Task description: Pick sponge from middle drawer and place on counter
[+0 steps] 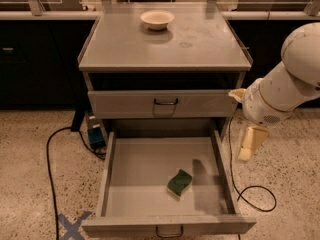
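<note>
Grey counter [125,49], one bowl on it.

Matte, roughly square top of the drawer cabinet. A round cream bowl [157,19] sat upright near the back edge, about centred; faint ring stains [186,44] showed right of centre in front of it. Below, the middle drawer [218,159] stood pulled out, and its flat tray carried the sponge [179,182], green face up, lying right of centre toward the front wall. The speckled floor [295,184] bore a looped black cable [255,186] right of the drawer and a blue tape cross [72,224] at front left. The pincer [246,154] hung pointing down over the floor, just outside the drawer's right wall.
</note>
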Tool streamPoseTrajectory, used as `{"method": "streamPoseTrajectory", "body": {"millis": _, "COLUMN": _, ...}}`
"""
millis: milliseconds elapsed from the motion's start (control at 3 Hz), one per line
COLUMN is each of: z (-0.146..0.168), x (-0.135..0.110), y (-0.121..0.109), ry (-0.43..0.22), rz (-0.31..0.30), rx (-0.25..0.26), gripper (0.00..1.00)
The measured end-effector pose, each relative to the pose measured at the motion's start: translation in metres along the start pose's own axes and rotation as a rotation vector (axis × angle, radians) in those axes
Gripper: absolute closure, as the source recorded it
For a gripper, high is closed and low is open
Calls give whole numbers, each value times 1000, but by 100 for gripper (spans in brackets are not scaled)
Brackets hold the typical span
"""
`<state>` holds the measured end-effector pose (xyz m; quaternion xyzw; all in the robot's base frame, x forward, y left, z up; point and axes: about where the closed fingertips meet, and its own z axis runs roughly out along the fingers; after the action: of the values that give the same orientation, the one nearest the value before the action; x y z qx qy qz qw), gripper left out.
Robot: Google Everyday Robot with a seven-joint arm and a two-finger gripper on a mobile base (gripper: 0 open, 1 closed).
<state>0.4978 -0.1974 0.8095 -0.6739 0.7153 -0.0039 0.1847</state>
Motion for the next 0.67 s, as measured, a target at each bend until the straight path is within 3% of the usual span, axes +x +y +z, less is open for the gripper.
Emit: {"method": "streamPoseTrajectory", "body": {"millis": 667, "z": 77, "x": -9, "y": -3, "ry": -46, "rz": -8, "rx": -69, "gripper": 0}}
